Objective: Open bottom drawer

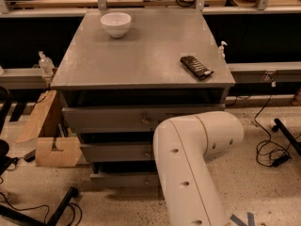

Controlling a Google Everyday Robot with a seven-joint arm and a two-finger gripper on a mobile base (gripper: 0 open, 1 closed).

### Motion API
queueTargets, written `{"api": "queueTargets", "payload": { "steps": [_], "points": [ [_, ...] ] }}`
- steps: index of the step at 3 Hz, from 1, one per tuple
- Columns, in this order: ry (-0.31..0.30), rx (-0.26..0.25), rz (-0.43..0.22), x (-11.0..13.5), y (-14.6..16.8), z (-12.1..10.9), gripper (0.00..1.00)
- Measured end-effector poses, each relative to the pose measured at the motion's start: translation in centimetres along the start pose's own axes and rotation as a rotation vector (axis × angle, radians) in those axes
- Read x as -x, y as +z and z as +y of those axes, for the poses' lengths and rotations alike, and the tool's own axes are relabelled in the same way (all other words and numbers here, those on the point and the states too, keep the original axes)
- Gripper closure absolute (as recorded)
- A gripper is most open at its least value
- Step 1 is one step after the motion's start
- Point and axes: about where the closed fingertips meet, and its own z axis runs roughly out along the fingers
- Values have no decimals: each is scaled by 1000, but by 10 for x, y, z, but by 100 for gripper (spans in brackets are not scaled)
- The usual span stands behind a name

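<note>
The bottom drawer point(123, 179) looks shut, lowest of three, near the floor. The arm point(188, 168) hides the claw, so I cannot tell its state. Likely the reach; next, grip the knob and pull.

Cabinet top point(141, 55): flat, grey and square, the top of a cabinet that stands on the floor.
White bowl point(115, 23): sits upright on the top, near the far left corner.
Dark flat thing point(196, 66): lies on the top near the right edge, turned a bit sideways, well apart from the bowl.
Floor point(263, 197): pale with little specks.
Cardboard box point(52, 150): on the floor, just left of the cabinet.
Black cables point(269, 150): lying on the floor at the right.
Gripper: out of sight; only the big white arm point(188, 173) shows, in front of the cabinet.
</note>
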Motion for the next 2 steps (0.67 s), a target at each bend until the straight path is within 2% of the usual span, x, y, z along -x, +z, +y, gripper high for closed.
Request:
{"api": "queueTargets", "payload": {
  "steps": [1,2],
  "points": [
    [9,47,25,-9,14,13,0],
    [9,47,25,-9,14,13,0]
  ]
}}
